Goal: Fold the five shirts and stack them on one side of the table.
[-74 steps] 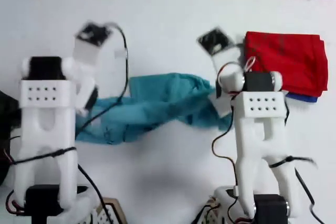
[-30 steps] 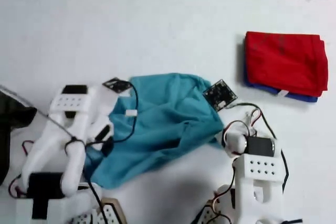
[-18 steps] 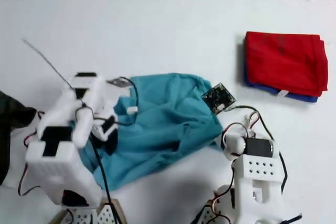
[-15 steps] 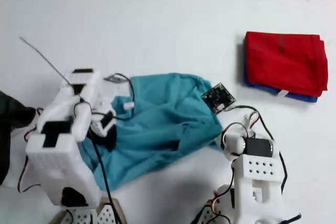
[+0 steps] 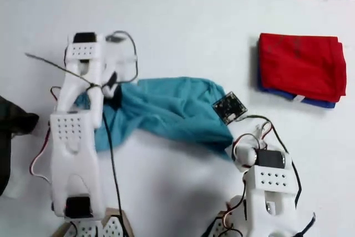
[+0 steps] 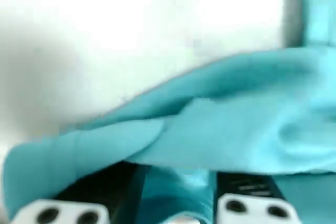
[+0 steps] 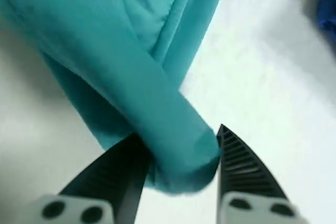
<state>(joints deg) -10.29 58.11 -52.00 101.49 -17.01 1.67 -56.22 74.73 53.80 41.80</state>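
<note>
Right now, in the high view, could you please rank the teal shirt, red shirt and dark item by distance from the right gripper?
1. teal shirt, in the right gripper itself.
2. red shirt, far right.
3. dark item, left edge.

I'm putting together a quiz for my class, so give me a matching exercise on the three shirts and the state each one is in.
Things:
1 teal shirt
2 red shirt
3 blue shirt

States:
A folded, under another shirt, edge peeking out
B unfolded, held by the left gripper and the right gripper
C folded, lying on top of another shirt

Pairs: 1-B; 2-C; 3-A
</note>
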